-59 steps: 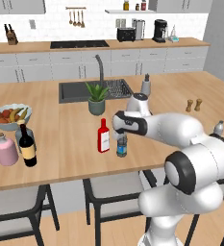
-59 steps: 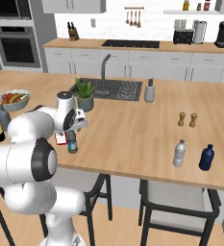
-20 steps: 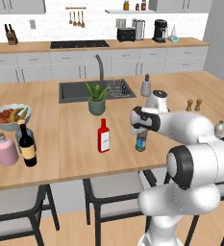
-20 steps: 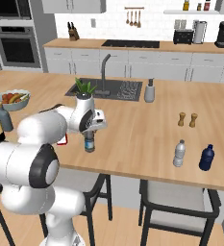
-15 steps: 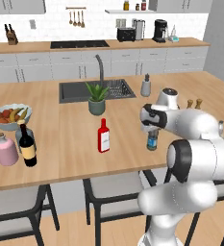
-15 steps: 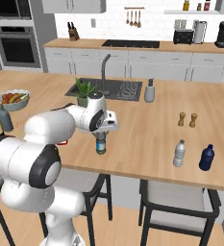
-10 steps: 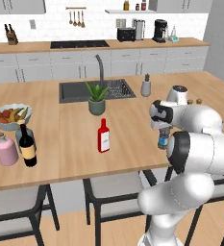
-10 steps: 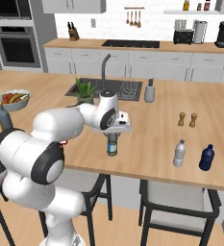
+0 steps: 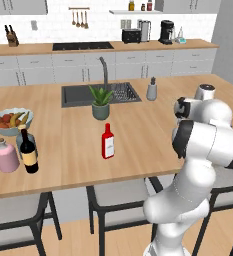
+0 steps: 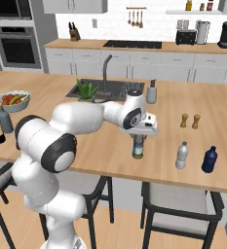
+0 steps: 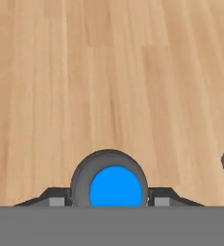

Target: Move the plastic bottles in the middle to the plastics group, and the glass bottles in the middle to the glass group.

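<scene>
- Setting: a long wooden island [image 10: 85, 146] with a sink [image 10: 105, 91], in a white kitchen.
- Gripper [image 10: 139, 135]: it points down over the island's near side, right of the sink, its fingers closed on the neck of the blue-capped bottle [image 10: 138, 148]. In the hand view the blue cap [image 11: 116, 190] sits snug between the two tips.
- Whether the bottle's base touches the wood or hangs just clear cannot be told.
- Step in hand, as judged: carrying the plastic bottle toward the plastics group, the pale-capped bottle [image 10: 182, 155] and dark blue bottle [image 10: 209, 159], near to the carried bottle's right.
- Next move, as judged: go on rightward, set the bottle down just short of the pale-capped one, then open.
- Open room: bare wood lies between the carried bottle and the pale-capped one; the shakers [image 10: 190, 121] stand farther back, off that path.
- Edge: the island's front edge runs near this row, so the set-down should not drift toward the stools.
- Left to do: the red bottle [image 9: 107, 141] stands mid-island; the wine bottle [image 9: 28, 152] stands beside the pink bottle [image 9: 6, 155], far left.
</scene>
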{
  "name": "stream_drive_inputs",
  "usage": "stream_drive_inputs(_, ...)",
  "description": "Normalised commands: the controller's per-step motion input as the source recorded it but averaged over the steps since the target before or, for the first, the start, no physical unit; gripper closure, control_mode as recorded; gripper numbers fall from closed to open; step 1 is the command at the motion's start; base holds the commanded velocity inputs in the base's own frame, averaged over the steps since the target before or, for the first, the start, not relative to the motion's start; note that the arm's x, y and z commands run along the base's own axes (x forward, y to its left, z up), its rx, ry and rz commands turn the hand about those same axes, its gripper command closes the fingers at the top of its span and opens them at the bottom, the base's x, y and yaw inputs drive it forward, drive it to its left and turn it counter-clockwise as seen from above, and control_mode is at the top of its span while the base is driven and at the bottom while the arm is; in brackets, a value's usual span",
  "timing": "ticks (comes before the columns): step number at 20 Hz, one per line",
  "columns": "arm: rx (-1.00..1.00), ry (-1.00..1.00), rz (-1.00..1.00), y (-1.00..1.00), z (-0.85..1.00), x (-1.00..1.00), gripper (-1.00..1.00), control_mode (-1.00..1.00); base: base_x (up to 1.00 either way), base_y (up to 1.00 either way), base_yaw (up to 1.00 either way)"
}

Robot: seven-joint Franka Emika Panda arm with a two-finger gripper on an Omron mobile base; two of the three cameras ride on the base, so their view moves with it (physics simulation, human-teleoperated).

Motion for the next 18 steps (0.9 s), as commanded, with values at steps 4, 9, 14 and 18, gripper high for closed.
stream_drive_inputs(4, 0.0, 0.0, -0.13, -0.84, -0.1, 0.0, 1.0, -1.0, 0.0, 0.0, 0.0)
stream_drive_inputs(9, 0.0, -0.14, -0.06, -0.52, -0.24, -0.1, 1.0, -1.0, 0.0, 0.0, 0.0)
stream_drive_inputs(14, 0.0, -0.1, 0.0, -0.17, 0.0, -0.01, 1.0, -1.0, 0.0, 0.0, 0.0)
stream_drive_inputs(18, 0.0, 0.0, 0.0, -0.15, 0.0, 0.0, 1.0, -1.0, 0.0, 0.0, 0.0)
